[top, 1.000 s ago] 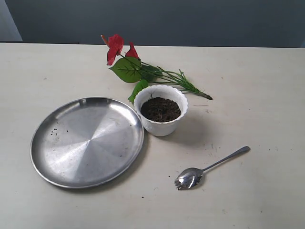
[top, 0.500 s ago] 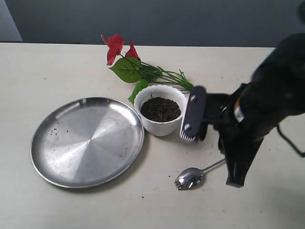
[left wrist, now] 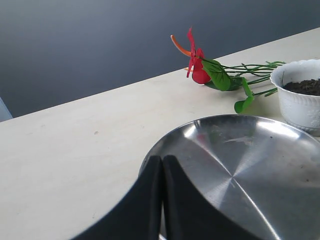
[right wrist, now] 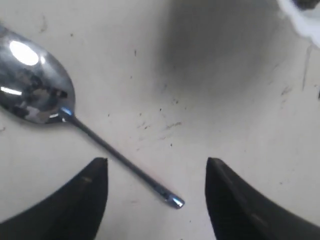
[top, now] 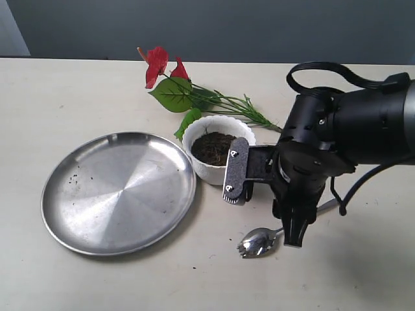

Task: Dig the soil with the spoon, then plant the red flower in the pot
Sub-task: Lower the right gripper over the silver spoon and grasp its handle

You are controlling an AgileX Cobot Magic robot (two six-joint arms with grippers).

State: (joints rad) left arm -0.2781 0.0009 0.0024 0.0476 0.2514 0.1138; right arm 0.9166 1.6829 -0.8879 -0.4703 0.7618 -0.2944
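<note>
The silver spoon (top: 257,241) lies on the table in front of the white scalloped pot (top: 205,166), which holds dark soil (top: 210,146). My right gripper (top: 263,203) hangs open just above the spoon's handle, one finger on each side. In the right wrist view the spoon (right wrist: 37,95) runs bowl to handle tip between the spread fingers of that gripper (right wrist: 156,164). The red flower (top: 157,65) lies flat behind the pot. My left gripper (left wrist: 162,161) is shut and empty, held well above the table near the plate's edge, with the flower (left wrist: 196,67), pot (left wrist: 299,105) and soil (left wrist: 309,86) beyond.
A large round steel plate (top: 120,191) lies left of the pot, touching or nearly touching it; it fills the near side of the left wrist view as the plate (left wrist: 240,165). The right arm's black body and cable cover the table right of the pot.
The right arm came in from the right and swung down and left over the spoon's handle, jaws open. Spoon, pot, flower and plate have not moved.
</note>
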